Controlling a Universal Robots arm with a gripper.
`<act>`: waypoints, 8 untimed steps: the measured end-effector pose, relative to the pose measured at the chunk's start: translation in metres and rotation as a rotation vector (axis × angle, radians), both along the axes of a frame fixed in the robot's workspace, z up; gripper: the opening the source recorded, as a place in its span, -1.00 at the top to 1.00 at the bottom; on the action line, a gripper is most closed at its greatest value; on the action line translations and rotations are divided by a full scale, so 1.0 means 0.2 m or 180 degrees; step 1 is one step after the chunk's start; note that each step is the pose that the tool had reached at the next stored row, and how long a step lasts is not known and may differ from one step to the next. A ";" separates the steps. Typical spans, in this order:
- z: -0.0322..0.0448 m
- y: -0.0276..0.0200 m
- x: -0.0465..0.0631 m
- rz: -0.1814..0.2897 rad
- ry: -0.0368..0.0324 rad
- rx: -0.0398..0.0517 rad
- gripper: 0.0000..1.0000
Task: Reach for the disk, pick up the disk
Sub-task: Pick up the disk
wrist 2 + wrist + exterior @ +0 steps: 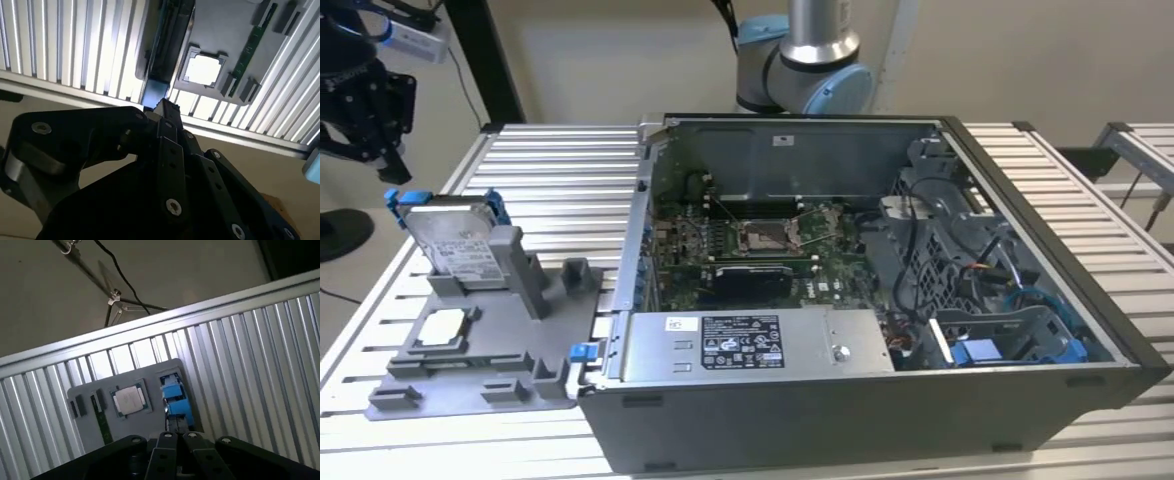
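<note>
Externally, claw (392, 170) near labelled disk (455, 236).

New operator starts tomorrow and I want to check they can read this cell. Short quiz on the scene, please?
1. True or false: the disk stands tilted on edge in the grey fixture, outside the computer case.
2. The tool is nearest to: A) the disk, B) the labelled silver box, C) the motherboard.
3. What small square part lies flat on the fixture, below the disk in the exterior view?
Key: 1 true; 2 A; 3 the silver chip.
</note>
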State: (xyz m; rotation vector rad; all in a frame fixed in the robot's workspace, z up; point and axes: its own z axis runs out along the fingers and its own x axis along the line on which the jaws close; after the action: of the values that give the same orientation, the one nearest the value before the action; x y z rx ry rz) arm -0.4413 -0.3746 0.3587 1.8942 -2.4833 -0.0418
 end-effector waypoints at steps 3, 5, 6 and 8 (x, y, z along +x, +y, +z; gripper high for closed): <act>0.000 0.000 0.00 0.0179 -0.0002 0.0000 1.00; 0.000 0.000 0.00 0.0291 -0.0003 0.0000 1.00; 0.000 0.000 0.00 0.0352 -0.0003 0.0000 1.00; 0.000 0.000 0.00 0.0467 -0.0003 0.0000 1.00</act>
State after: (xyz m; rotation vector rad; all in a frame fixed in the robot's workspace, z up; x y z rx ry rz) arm -0.4413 -0.3746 0.3587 2.0703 -2.3370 -0.0386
